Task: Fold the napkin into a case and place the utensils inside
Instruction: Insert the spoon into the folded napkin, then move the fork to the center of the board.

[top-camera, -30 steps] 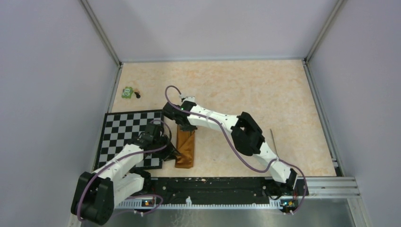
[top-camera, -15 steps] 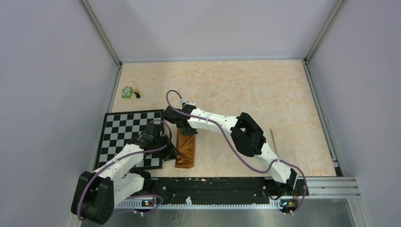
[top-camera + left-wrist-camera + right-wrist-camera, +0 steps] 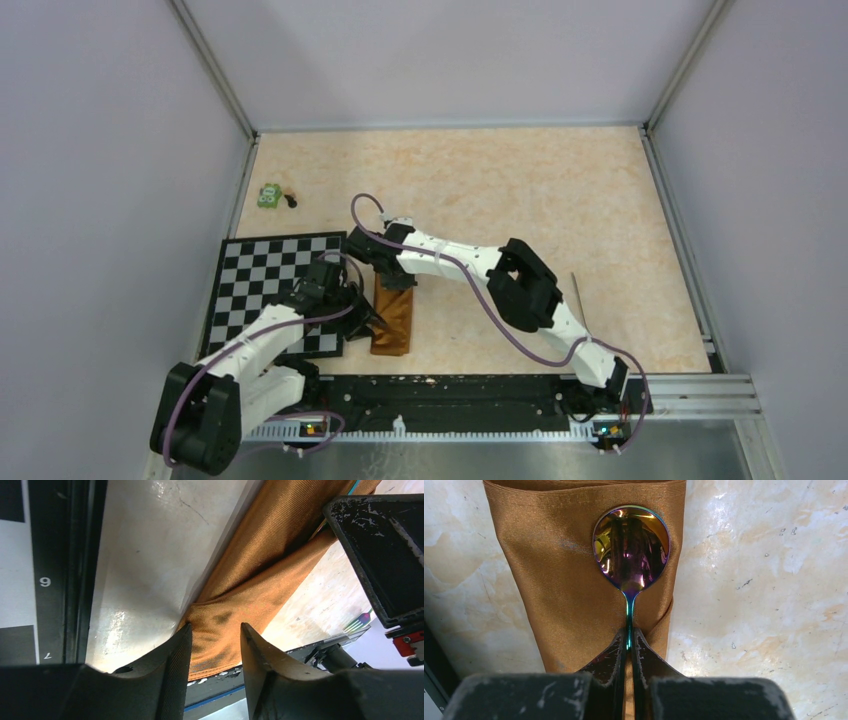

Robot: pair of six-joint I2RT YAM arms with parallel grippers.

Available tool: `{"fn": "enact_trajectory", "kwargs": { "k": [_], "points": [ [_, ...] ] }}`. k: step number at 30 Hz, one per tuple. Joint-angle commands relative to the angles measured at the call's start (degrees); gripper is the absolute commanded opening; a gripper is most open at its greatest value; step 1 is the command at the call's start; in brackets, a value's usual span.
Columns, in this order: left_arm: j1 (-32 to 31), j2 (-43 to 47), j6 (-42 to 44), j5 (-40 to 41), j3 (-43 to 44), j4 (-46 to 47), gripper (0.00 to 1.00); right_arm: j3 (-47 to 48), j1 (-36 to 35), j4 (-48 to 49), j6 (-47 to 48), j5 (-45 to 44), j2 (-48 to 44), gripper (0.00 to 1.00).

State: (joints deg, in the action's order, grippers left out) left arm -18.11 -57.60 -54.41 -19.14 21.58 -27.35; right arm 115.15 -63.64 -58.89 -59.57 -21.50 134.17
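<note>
The rust-orange napkin, folded into a narrow case, lies right of the checkered mat. My right gripper is over its far end, shut on the thin handle of an iridescent spoon. The spoon's bowl lies over the cloth near its folded end. My left gripper is at the case's left edge, jaws apart. In the left wrist view its left fingertip touches a fold of the cloth, which looks raised there. A fork lies on the table beyond. It shows as a thin piece at the right.
The black-and-white checkered mat lies under my left arm. A small green toy sits at the far left. The black front rail runs just in front of the case's near end. Grey walls enclose the tan table.
My right gripper has shifted slightly nearer with the spoon, over the case's far end. The left arm has barely moved.
</note>
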Motion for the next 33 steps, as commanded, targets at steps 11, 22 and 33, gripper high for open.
{"fn": "enact_trajectory", "kwargs": {
  "k": [11, 22, 33],
  "points": [
    [-0.16, 4.3, 2.14, 6.68, 0.19, -2.28, 0.59, 10.65, -0.11, -5.19, 6.0, -3.21, -6.07, 0.47],
    [-0.17, 11.63, 8.01, -2.13, 5.77, -2.67, 0.77, -20.09, 9.59, -0.08, 12.33, -10.99, -35.7, 0.75],
    [-0.07, 14.07, 13.49, -14.13, 9.06, 5.06, 0.85, -68.59, 44.83, 19.45, -3.06, 3.61, -79.43, 0.82]
  ]
}}
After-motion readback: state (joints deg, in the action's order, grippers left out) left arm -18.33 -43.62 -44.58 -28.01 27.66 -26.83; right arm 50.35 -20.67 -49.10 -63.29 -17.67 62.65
